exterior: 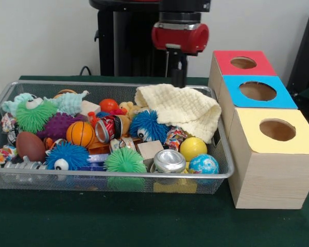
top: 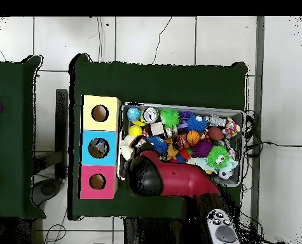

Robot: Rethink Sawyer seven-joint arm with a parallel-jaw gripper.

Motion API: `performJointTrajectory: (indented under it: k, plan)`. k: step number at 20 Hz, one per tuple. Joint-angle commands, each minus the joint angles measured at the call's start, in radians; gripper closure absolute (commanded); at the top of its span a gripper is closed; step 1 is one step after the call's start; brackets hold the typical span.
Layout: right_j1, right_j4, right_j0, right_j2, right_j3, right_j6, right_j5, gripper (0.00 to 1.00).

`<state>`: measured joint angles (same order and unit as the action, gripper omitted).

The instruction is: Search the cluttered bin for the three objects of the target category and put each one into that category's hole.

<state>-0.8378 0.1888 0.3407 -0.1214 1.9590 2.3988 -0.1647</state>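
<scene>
Front view shows a wire mesh bin (exterior: pixel 224 172) on the green table (exterior: pixel 144 226), packed with toys. All places below are given from the bin. Along its front wall lie an upright silver can (exterior: pixel 169 160), a yellow ball (exterior: pixel 193 148) and a globe-printed ball (exterior: pixel 203 164). Toward the middle sit a small basketball (exterior: pixel 80 133), a red soda can (exterior: pixel 107 128), a blue spiky ball with an eye (exterior: pixel 148 125) and a green spiky ball (exterior: pixel 124 160). A brown football (exterior: pixel 30 145) lies at the left end as this view shows it — a green fuzzy creature (exterior: pixel 33 114) is behind it. A cream cloth (exterior: pixel 183 109) is draped over the back right corner.

Just beside the bin's right end stand three wooden boxes in a row, each with a round hole on top: yellow box (exterior: pixel 273 139) nearest the camera, blue box (exterior: pixel 257 92) in the middle, red box (exterior: pixel 243 63) farthest.

The gripper (exterior: pixel 179 77) hangs behind the bin's back rim, above the cloth's edge; whether it is spread or pressed together cannot be told, since only a dark stem shows below the red arm (exterior: pixel 180 37).

Overhead view places the arm (top: pixel 172 178) over the bin's corner nearest the boxes.
</scene>
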Motion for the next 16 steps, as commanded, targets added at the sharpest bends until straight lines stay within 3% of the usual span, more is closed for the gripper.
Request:
performJointTrajectory:
  k: [1, 9, 16]
  plan:
    - [0.002, 0.166, 0.142, -0.143, -0.195, -0.399, -0.226, 1.0]
    - [-0.011, 0.263, 0.287, -0.305, -0.256, -0.504, -0.353, 1.0]
    - [-0.002, 0.293, 0.321, -0.347, -0.265, -0.508, -0.383, 1.0]
